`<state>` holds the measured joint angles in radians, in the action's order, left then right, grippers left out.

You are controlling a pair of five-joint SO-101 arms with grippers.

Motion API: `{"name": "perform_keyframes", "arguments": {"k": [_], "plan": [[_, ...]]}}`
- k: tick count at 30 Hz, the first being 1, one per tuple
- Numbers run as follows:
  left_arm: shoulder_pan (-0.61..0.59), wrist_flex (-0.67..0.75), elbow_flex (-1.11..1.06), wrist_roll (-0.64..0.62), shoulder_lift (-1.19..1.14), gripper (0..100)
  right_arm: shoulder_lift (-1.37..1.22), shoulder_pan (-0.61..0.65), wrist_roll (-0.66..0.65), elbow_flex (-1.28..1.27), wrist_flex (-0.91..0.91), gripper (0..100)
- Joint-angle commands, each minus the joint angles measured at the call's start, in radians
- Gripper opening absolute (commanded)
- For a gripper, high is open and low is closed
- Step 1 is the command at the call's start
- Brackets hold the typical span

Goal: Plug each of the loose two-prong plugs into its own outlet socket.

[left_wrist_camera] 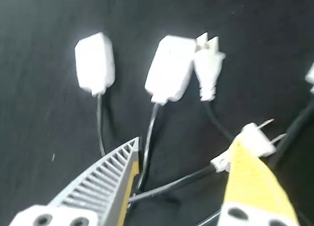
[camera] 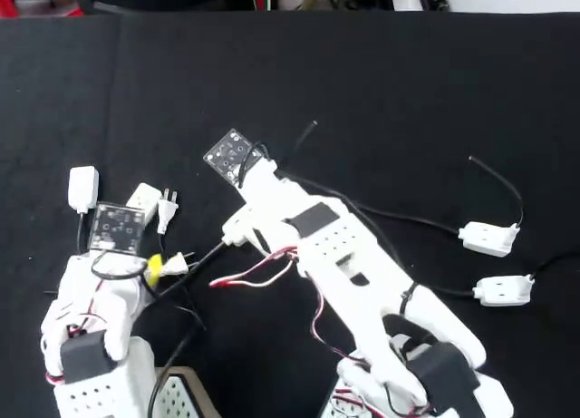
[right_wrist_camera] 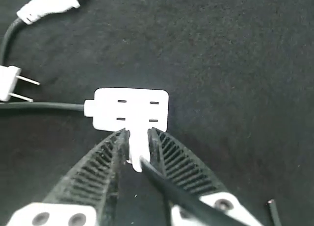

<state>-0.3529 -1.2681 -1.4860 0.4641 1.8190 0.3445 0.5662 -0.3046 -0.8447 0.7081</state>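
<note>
My right gripper (right_wrist_camera: 138,133) is shut on a white plug (right_wrist_camera: 139,152). The plug's front end meets the near edge of a white outlet block (right_wrist_camera: 130,110) with slots on its upper face; the prongs are hidden. My left gripper (left_wrist_camera: 185,142) is open, and a loose two-prong plug (left_wrist_camera: 252,138) lies at the tip of its yellow finger (left_wrist_camera: 250,182). From above, that plug (camera: 177,264) sits just right of the left gripper (camera: 154,271). Beyond it are two white sockets (left_wrist_camera: 94,62) (left_wrist_camera: 169,69), with another loose plug (left_wrist_camera: 208,64) beside the second.
Two more white sockets (camera: 488,238) (camera: 503,291) lie at the right with black cables. Black cords cross the dark table (camera: 408,92) between the arms. A loose cable end (camera: 313,126) lies past the right arm. The far half of the table is bare.
</note>
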Motion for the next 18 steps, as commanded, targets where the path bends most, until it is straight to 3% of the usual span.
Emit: {"name": "perform_keyframes", "arguments": {"k": [1, 18], "plan": [[-0.079, 0.041, -0.05, -0.012, 0.002, 28, -0.018, -0.018, -0.035, 0.059, -0.054, 1.1], [-0.136, 0.052, -0.087, -0.008, 0.002, 28, -0.176, -0.054, -0.098, 0.153, -0.13, 1.1]]}}
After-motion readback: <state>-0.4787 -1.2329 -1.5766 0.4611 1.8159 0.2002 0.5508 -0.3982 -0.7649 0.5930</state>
